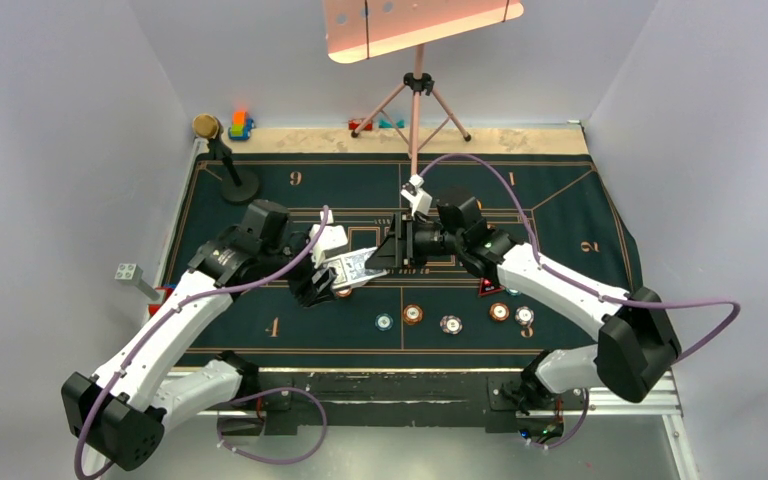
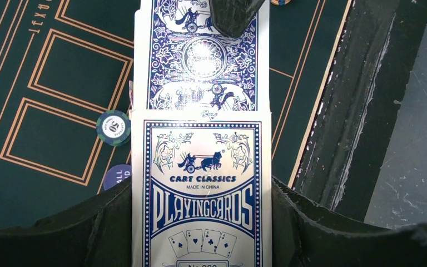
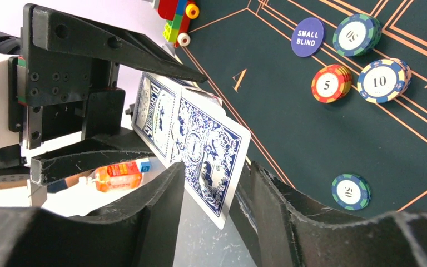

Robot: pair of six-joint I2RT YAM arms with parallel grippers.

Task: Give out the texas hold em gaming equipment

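Card box [image 2: 200, 183], blue and white, held above the middle of the green felt mat [image 1: 560, 200]. The left gripper [image 1: 322, 282] has its fingers pressed on the box's two long sides. Top flap end open.

- In the box: more than one blue-backed playing card [image 3: 200, 144] sticks out, the top one well over half its length, back up. Any other contents are hidden.
- Right gripper [image 3: 217, 183]: fingers spread, one on each side of the top card's free end. Cannot tell if either pad touches it.
- On the felt near the box: SMALL BLIND disc [image 3: 307, 36] just beside a teal chip [image 3: 357, 34]; orange chips [image 3: 331, 83] touching pinkish-white chips [image 3: 383, 80]; a second teal chip [image 3: 350, 192] apart.
- Top view: the chips line up close to the mat's near edge, right of centre. Bare felt lies between the grippers and the far edge.
- Red-black triangular marker [image 1: 488, 288] is tucked against the right arm, partly covered.
- Far left corner: gold-topped stand [image 1: 225, 160] on the mat, toy blocks [image 1: 240, 125] behind it. A tripod [image 1: 417, 100] stands off the far edge.
- The box's lower end is cut off in the left wrist view.
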